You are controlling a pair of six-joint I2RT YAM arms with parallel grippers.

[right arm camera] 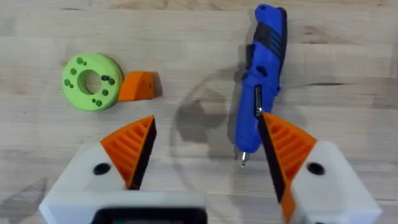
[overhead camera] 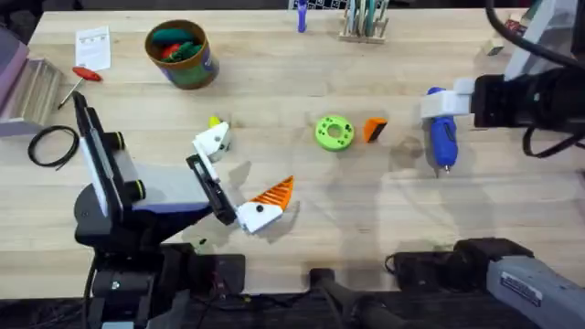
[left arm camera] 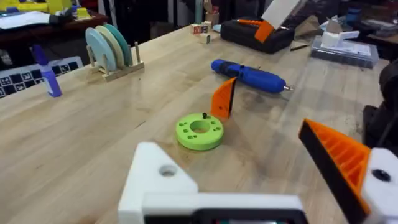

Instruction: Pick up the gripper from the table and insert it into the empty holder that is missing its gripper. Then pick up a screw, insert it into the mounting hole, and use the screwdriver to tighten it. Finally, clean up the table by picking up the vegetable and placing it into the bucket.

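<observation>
The orange wedge point(overhead camera: 375, 129) lies on the table next to a green disc point(overhead camera: 334, 131); the left wrist view shows the wedge point(left arm camera: 222, 99) too, and the right wrist view shows the wedge point(right arm camera: 137, 86). A black screw point(left arm camera: 204, 116) stands in the disc. My left gripper point(overhead camera: 251, 164) is open: one white finger point(left arm camera: 158, 174) has no pad, the other carries an orange one. The yellow vegetable point(overhead camera: 216, 122) peeks out behind it. The blue screwdriver point(overhead camera: 441, 132) lies flat under my open right gripper point(right arm camera: 205, 118), just inside one finger. The bucket point(overhead camera: 183, 53) stands far left.
A red-handled screwdriver point(overhead camera: 87, 75) and a paper slip point(overhead camera: 93, 47) lie at the far left, with a black cable loop point(overhead camera: 52, 144) nearer. A wooden rack of discs point(overhead camera: 364, 18) and a blue marker point(overhead camera: 301, 16) stand at the back edge.
</observation>
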